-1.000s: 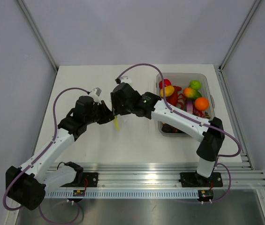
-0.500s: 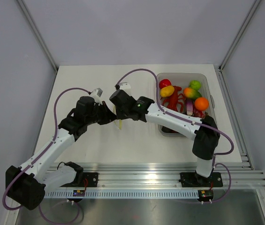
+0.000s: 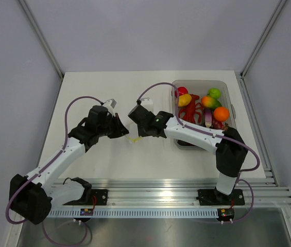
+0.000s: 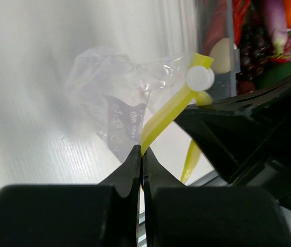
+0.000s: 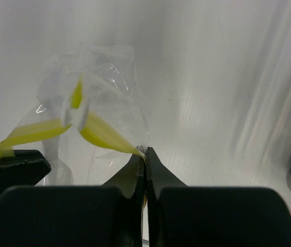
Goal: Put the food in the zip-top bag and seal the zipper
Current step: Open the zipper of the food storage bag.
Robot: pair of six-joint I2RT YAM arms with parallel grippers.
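Note:
The zip-top bag (image 4: 106,82) is small, clear and crinkled, and hangs between the two grippers just above the table, showing as a faint patch (image 3: 133,139) in the top view. Its yellow zipper (image 4: 168,110) carries a white slider (image 4: 200,78). My left gripper (image 4: 142,152) is shut on one end of the yellow strip. My right gripper (image 5: 144,153) is shut on the other end of the zipper (image 5: 106,136). The bag (image 5: 104,72) looks empty. The food (image 3: 202,105), mixed toy fruit and vegetables, lies in the bin to the right.
The grey-clear plastic bin (image 3: 199,82) stands at the table's right side, close behind the right arm's forearm (image 3: 197,133). Both grippers (image 3: 131,135) meet at the table's middle. White table surface (image 3: 93,92) stretches to the left and back, with walls around it.
The right gripper's jaws closed onto the yellow zipper strip. The right wrist shifted a little to the right and toward the near edge.

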